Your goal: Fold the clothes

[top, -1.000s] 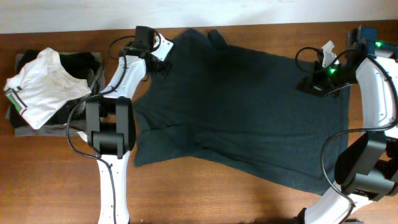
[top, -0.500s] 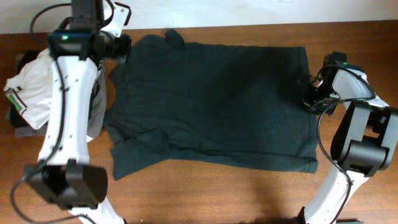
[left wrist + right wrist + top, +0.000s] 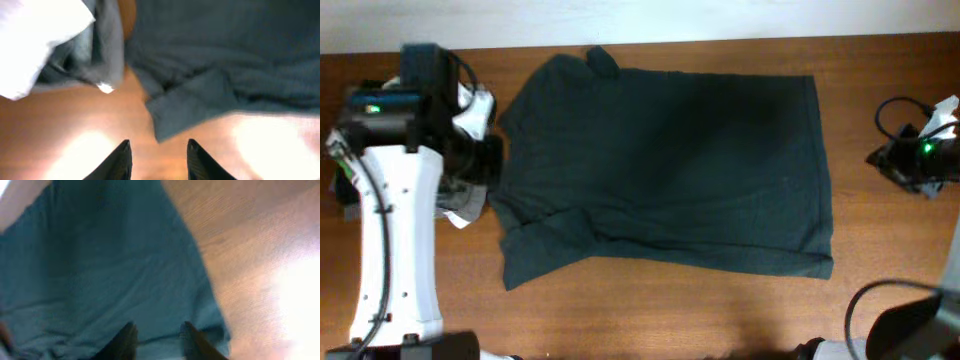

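- The dark grey-green shirt (image 3: 665,165) lies spread across the middle of the table (image 3: 650,310), mostly flat, with its hem towards the right arm's side.
- No fold is in it yet, so I'd call this the point between laying it out and making the first fold.
- The left gripper (image 3: 157,152) hangs above bare wood, fingers apart and holding nothing, with the lower sleeve (image 3: 190,107) just ahead of it.
- That sleeve looks rumpled and doubled against the body.
- Beside it sits the pile of other clothes, a white shirt (image 3: 35,45) over a grey piece (image 3: 95,55), close to the big shirt's left edge.
- The right gripper (image 3: 159,335) has parted fingers too and is empty, though its view is blurred. It is looking at the hem corner, and overhead puts that arm off the cloth, out by the table's right edge.
- Next, I reckon each gripper must come down on an edge, pinch a single layer, and carry it over evenly.
- The crumpled sleeve probably wants tidying first.
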### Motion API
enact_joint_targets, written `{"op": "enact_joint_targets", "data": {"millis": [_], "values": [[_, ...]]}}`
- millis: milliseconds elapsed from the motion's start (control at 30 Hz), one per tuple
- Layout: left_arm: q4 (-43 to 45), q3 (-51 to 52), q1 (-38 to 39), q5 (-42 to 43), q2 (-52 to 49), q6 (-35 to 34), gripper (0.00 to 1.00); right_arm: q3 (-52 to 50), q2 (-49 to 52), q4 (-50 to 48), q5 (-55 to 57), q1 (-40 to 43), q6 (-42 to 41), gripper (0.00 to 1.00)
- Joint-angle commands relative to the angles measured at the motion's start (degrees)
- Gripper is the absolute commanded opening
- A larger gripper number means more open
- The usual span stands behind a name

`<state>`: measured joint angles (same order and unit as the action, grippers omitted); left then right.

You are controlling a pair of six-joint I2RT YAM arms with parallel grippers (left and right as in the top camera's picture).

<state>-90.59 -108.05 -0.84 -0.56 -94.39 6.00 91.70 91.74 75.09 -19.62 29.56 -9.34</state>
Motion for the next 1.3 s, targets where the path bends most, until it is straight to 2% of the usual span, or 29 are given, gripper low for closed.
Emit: {"op": "enact_joint_targets", "data": {"millis": [0,33,67,133,200,233,267,300,333,367,400,433,467,500,533,567,600,667,767,800,833,900,933,1000,1100,1133,1167,1267], "values": [[12.3,27.0,-0.1,8.2,-1.0,-3.1,0.42,-1.7,0.1,2.8,-1.1,-3.8,-0.1,0.45],[18.6,35.8,-0.1,8.5,-1.1,-4.2,0.47,-3.9,0.2,2.8,-0.7,-5.4,-0.1,0.46],[26.5,45.7,-0.1,8.8,-1.2,-5.6,0.56,-8.1,0.2,2.3,-0.6,-7.1,-0.1,0.48],[36.7,55.0,-0.1,10.3,-1.2,-5.9,0.61,-20.8,0.2,-3.4,2.2,-8.0,-2.0,0.5],[41.4,59.8,-0.1,12.2,-1.2,-6.6,0.6,-30.3,0.3,-8.1,2.0,-7.8,-3.4,0.5],[44.3,62.4,-0.1,12.3,-1.3,-7.3,0.49,-37.0,0.3,-11.9,2.0,-7.8,-5.1,0.5],[44.6,63.3,-0.1,13.8,-1.3,-7.8,0.31,-42.0,0.3,-16.1,2.2,-7.8,-7.5,0.51],[44.4,63.3,-0.1,14.8,-1.3,-7.8,0.26,-45.9,0.3,-20.2,2.3,-7.7,-10.3,0.5],[44.3,63.3,-0.1,16.2,-1.3,-7.8,0.26,-50.0,0.3,-25.2,3.0,-7.4,-14.0,0.45],[44.2,63.3,-0.1,16.2,-1.3,-7.7,0.26,-52.5,0.4,-28.1,7.7,-6.4,-18.4,0.26],[44.0,63.3,-0.1,16.2,-1.2,-7.7,0.27,-53.7,0.4,-29.6,12.7,-4.4,-20.5,0.13],[43.6,63.1,-0.1,16.2,-1.2,-7.7,0.4,-52.7,0.4,-29.2,15.1,-0.3,-20.6,0.06],[43.2,62.7,-0.1,16.2,-1.2,-7.7,0.48,-50.5,0.4,-27.6,15.7,5.0,-19.8,0.05],[43.0,62.6,-0.1,16.3,-1.2,-7.7,0.5,-49.1,0.4,-27.0,15.4,7.3,-18.9,0.05],[42.4,62.4,-0.1,16.2,-1.2,-7.7,0.54,-47.8,0.4,-26.0,13.2,8.4,-15.9,0.13],[41.8,62.1,-0.1,16.2,-1.2,-7.1,0.56,-46.1,0.4,-24.0,12.4,8.4,-13.3,0.27],[40.3,61.2,-0.1,16.1,-1.2,-6.3,0.62,-43.4,0.3,-21.3,12.7,8.4,-12.5,0.28],[35.2,56.0,-0.1,16.2,-1.2,-4.4,0.63,-36.0,0.1,-15.5,9.2,8.3,-8.9,0.41],[19.7,43.7,0.0,16.3,-1.2,-4.2,0.64,-31.0,-1.5,-11.4,7.3,8.3,-7.3,0.46],[18.0,40.5,0.0,16.3,-1.2,-3.7,0.64,-31.0,-1.7,-11.4,6.2,8.3,-6.5,0.47],[19.2,39.3,0.0,16.0,-1.2,-1.9,0.64,-31.0,-1.7,-11.3,4.6,8.3,-5.8,0.47],[28.3,39.9,0.0,11.3,-1.3,0.8,0.65,-31.0,-1.7,-11.2,2.1,8.3,-4.3,0.47],[33.9,41.4,0.0,11.3,-1.4,1.9,0.68,-31.1,-1.7,-10.7,2.0,8.3,-4.2,0.47],[37.9,43.5,0.0,11.6,-3.7,3.9,0.68,-31.1,-1.7,-10.3,1.9,8.3,-3.3,0.47],[35.5,43.5,0.0,15.6,-9.6,6.3,0.66,-31.1,-1.7,-10.1,1.8,8.3,-3.3,0.47],[34.8,43.5,0.0,16.5,-10.7,6.3,0.54,-31.1,-1.7,-10.1,1.8,8.3,-3.3,0.47],[33.9,43.5,0.0,18.3,-10.7,6.3,0.52,-31.1,-1.7,-9.9,1.8,8.3,-3.3,0.47],[29.8,40.5,0.0,18.3,-8.6,6.3,0.52,-31.1,-1.7,-10.0,1.8,8.3,-3.3,0.47]]}}
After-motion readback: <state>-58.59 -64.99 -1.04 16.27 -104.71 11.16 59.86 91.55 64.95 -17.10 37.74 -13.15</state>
